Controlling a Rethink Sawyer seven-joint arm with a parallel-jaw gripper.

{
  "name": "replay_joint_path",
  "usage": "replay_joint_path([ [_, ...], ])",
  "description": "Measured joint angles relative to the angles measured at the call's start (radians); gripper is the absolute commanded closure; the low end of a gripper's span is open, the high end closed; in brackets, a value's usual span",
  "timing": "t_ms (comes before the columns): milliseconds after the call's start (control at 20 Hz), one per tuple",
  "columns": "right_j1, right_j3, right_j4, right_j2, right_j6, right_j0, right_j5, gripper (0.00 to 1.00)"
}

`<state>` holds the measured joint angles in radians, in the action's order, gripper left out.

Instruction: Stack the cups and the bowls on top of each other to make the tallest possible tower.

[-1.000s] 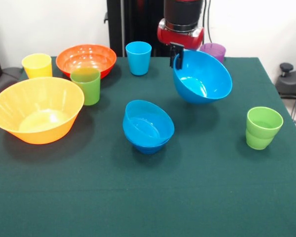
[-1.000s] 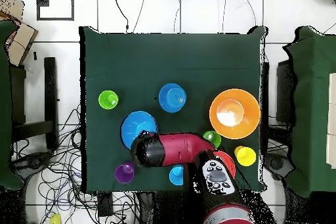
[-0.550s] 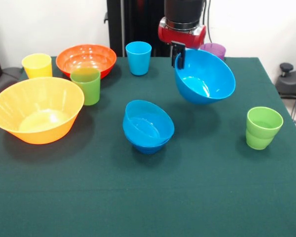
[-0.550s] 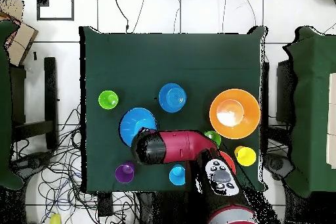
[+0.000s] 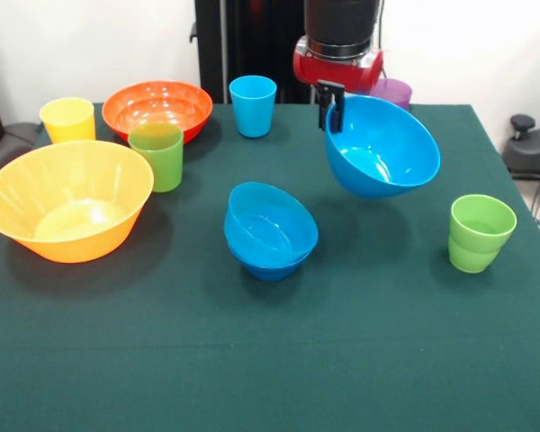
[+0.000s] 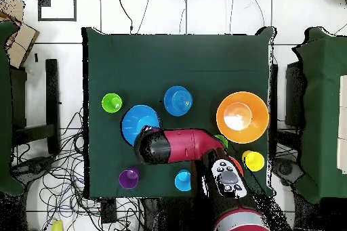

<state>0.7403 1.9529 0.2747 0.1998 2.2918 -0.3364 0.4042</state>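
Carrying the big light blue bowl (image 5: pixel 382 149) tilted in the air, gripper (image 5: pixel 331 105) pinched on its rim; next it probably needs lowering onto the nested blue bowls (image 5: pixel 270 230) below-left of the jaws.

no readable text, no labels, no brand marks, no numbers or signs in either view, cups, bowls and cloth-covered surface all plain
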Motion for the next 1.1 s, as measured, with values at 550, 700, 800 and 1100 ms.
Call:
replay_joint_path([
  [550,0.000,-0.054,-0.021,0.010,0.000,-0.008,0.078,1.00],
  [700,0.000,-0.071,-0.025,0.009,0.000,-0.011,0.102,1.00],
  [800,0.000,-0.086,-0.025,0.009,0.000,-0.012,0.116,1.00],
  [1100,0.000,-0.120,-0.027,0.009,0.000,-0.013,0.158,1.00],
])
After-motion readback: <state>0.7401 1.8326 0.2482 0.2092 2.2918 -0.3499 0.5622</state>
